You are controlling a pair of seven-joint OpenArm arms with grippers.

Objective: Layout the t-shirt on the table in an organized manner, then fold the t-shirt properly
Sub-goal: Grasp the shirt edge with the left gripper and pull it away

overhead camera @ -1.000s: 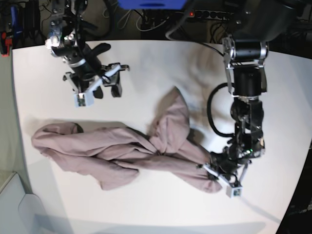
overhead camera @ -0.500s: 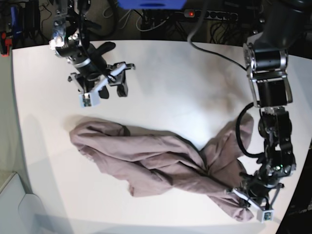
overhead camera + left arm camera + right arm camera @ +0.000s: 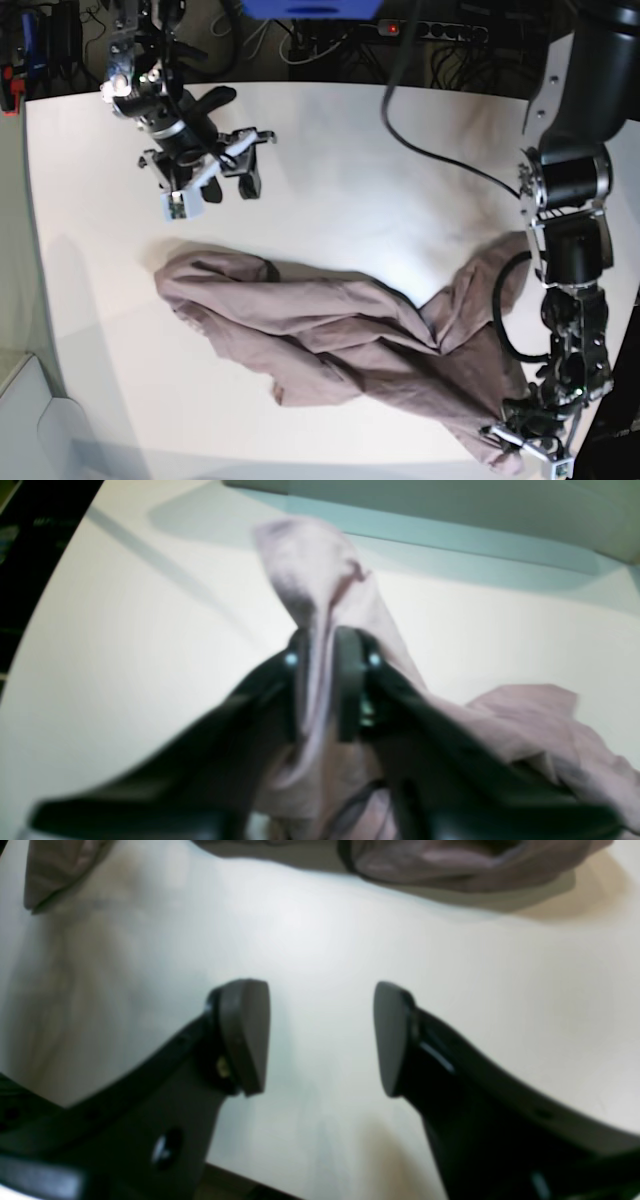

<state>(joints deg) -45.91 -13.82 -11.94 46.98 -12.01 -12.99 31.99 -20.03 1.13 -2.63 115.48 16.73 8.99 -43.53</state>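
Pinching a bunched fold of the dusty mauve soft cloth t-shirt (image 3: 320, 605) with my left end effector (image 3: 322, 680): in the left wrist view the cloth runs straight between the two black fingers (image 3: 347, 680), which sit close together on it. In the base view that end effector (image 3: 530, 440) is at the near right edge of the large white smooth-topped desk (image 3: 380, 170), on the shirt's right end. T-shirt (image 3: 330, 335) lies crumpled and twisted in a long band across the near half of the desk, not flat. My right end effector (image 3: 320, 1037) hangs above bare desk (image 3: 320, 940), jaws spread wide, nothing between them, shirt edge (image 3: 440, 862) just beyond the fingertips. In the base view it (image 3: 215, 175) is near the far left corner, apart from the shirt.
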